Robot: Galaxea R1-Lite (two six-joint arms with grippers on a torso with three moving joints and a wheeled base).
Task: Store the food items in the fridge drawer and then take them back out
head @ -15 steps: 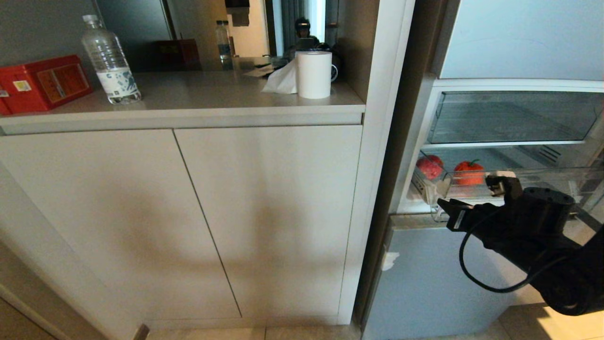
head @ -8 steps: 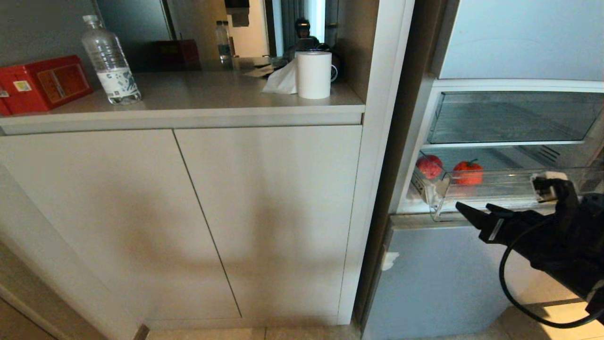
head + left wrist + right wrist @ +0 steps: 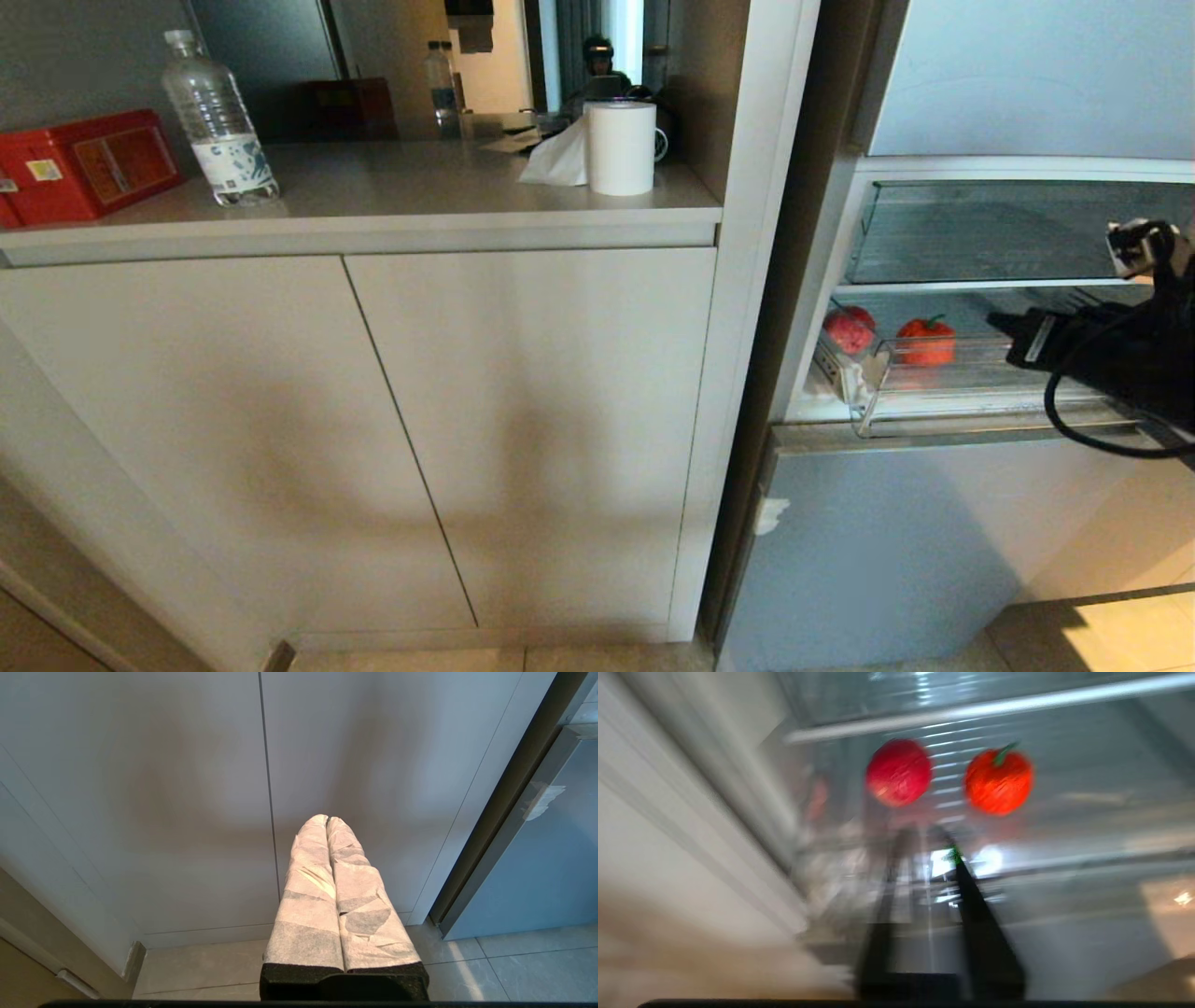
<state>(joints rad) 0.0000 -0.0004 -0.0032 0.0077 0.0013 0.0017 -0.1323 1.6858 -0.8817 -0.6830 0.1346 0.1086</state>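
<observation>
Two food items lie in the clear fridge drawer [image 3: 971, 403], which stands pulled out a little from the open fridge. One is a dull pinkish-red round fruit [image 3: 850, 329] on the left. The other is a bright red piece with a green stem [image 3: 926, 342] beside it. My right gripper [image 3: 1001, 323] hovers shut to the right of the red piece, above the drawer's front lip and holding nothing. The right wrist view is blurred and shows the fruit [image 3: 899, 771] and the stemmed piece [image 3: 998, 781] beyond the gripper [image 3: 924, 835]. My left gripper [image 3: 326, 820], wrapped in white, is shut and parked low before the cabinet.
The fridge's lower silver-blue door panel [image 3: 878, 541] is closed below the drawer, and a glass shelf [image 3: 1008, 233] sits above it. Left of the fridge is a white cabinet [image 3: 373, 429] whose counter holds a water bottle [image 3: 217, 119], a red box [image 3: 84, 166] and a white mug [image 3: 621, 147].
My right gripper has risen from below the drawer's front lip and drawn back to the right, level with the food items. Its fingers, spread half a second ago, have come together.
</observation>
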